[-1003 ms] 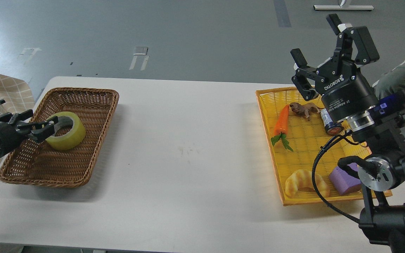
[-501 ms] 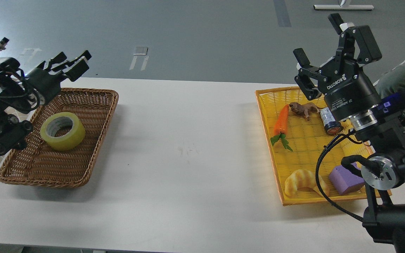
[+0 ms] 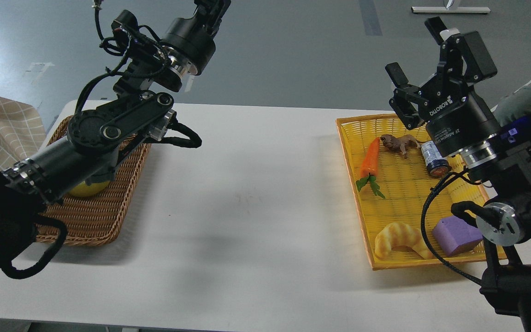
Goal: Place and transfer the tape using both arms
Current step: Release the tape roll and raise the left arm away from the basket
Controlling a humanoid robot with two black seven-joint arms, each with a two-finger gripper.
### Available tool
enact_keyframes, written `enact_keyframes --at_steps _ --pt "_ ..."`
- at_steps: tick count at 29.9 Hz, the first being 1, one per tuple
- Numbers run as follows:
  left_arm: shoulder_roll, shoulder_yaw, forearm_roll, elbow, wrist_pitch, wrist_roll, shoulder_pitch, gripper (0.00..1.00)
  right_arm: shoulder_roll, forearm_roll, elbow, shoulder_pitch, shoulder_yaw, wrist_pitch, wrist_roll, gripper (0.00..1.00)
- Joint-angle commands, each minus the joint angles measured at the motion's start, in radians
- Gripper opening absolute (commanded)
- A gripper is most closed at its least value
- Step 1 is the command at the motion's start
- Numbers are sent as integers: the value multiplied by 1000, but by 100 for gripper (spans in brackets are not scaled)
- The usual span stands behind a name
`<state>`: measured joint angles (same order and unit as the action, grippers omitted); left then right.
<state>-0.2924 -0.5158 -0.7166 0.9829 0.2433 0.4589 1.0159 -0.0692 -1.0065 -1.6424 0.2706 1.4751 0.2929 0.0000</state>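
One tape (image 3: 89,188) lay in the wicker basket (image 3: 104,216) at the table's (image 3: 256,184) left end; only a yellow sliver showed beneath the left arm (image 3: 109,131), which crossed over the basket and hid the rest.

Left gripper (image 3: 212,7) was raised high above the table's far edge, its tips cut off by the top of the view (finger state could not be told). It held nothing that could be seen.

Right gripper (image 3: 420,48) hung above the far end of the yellow tray (image 3: 349,152), two fingers spread wide apart, nothing between them.

Count, two baskets in all: one wicker, one yellow tray, well apart at opposite ends of the table.

Tray contents, five items: one carrot (image 3: 369,159) with green leaves; one brown animal figure (image 3: 399,144) just right of the carrot's tip; one small can (image 3: 433,162) lying on its side beside the figure; one croissant (image 3: 399,237) near the front edge; one purple block (image 3: 455,235) to its right, partly behind the right arm's cable.
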Motion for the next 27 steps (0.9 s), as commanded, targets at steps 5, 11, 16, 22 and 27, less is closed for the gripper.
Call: enact_keyframes --at_steps 5,11,16,22,27 --pt "50 -236 66 259 -136 -5 -170 98 -38 -61 27 131 -2 -3 -3 100" --pt "58 -352 88 267 -330 -3 -241 98 9 -89 73 249 -36 -12 -20 100" --pt "128 -490 115 318 -366 -3 -397 98 69 -89 118 295 -70 -28 -20 100" --pt "124 -503 82 322 -354 -2 -435 98 69 -83 128 306 -64 -41 -8 100" --pt "118 -504 82 322 -357 1 -438 98 69 -83 124 297 -78 -37 -8 100"
